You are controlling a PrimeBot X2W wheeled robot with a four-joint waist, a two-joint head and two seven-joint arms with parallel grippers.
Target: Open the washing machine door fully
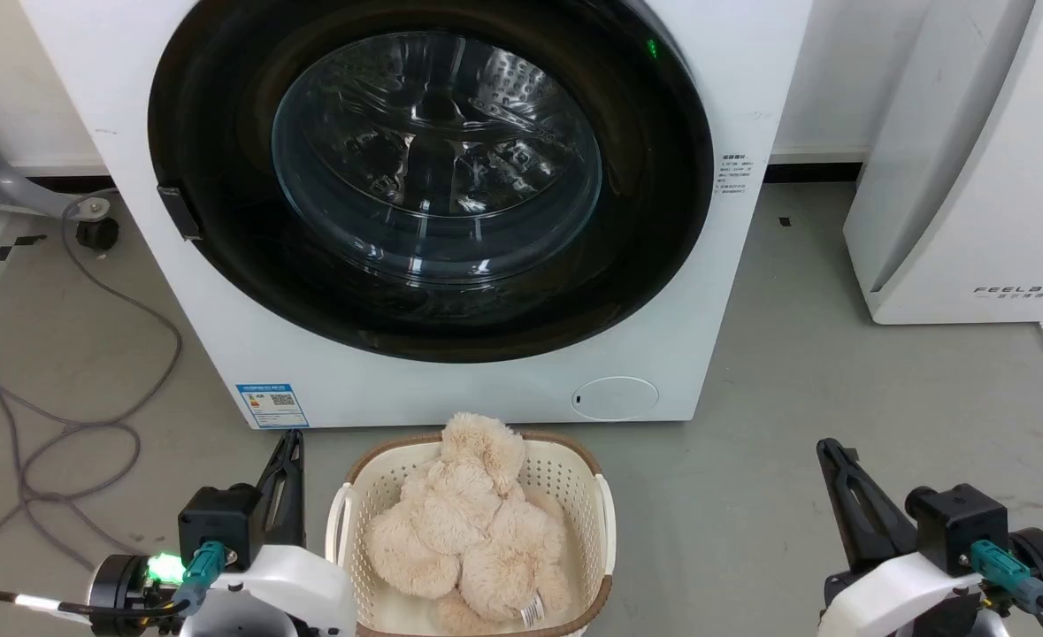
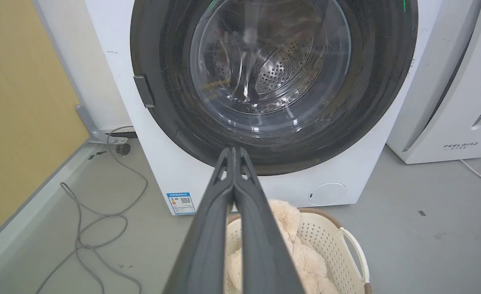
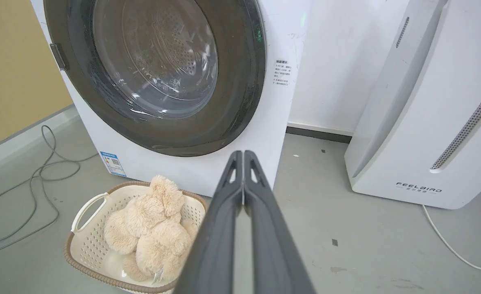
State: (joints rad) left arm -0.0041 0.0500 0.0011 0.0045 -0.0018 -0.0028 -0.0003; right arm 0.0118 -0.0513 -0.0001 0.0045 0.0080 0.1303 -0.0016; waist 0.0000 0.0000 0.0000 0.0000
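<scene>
1. Grey floor (image 1: pixel 795 425) runs to a white wall. The washing machine (image 1: pixel 450 389) stands at centre, with a white appliance (image 1: pixel 972 177) near its right side and a loose cable (image 1: pixel 88 425) trailing on its left.
2. The door (image 1: pixel 433 177) is shut and sits flush in the machine's front. A small dark tab (image 1: pixel 178 211) sits on its left edge.
3. The left gripper (image 1: pixel 291 438) and right gripper (image 1: pixel 831 447) both hang low with their fingers pressed together. They hold nothing and are well apart from the door.
4. A basket (image 1: pixel 565 473) holding a plush toy (image 1: pixel 468 522) sits just in front of the machine, between the two grippers.
5. Risk: the door is glossy and rounded, so fingers will likely slide off anywhere but the tab.
6. Risk: closed fingers that miss the tab could push the door in instead of releasing it.
7. Risk: an arm reaching low could knock or drag the basket, and the open door may foul the toy.
8. Risk: the hinge is probably on the right, so a hard full swing could carry the door towards the white appliance.
9. Risk: the wheels could snag the cable if the base shifts left.
</scene>
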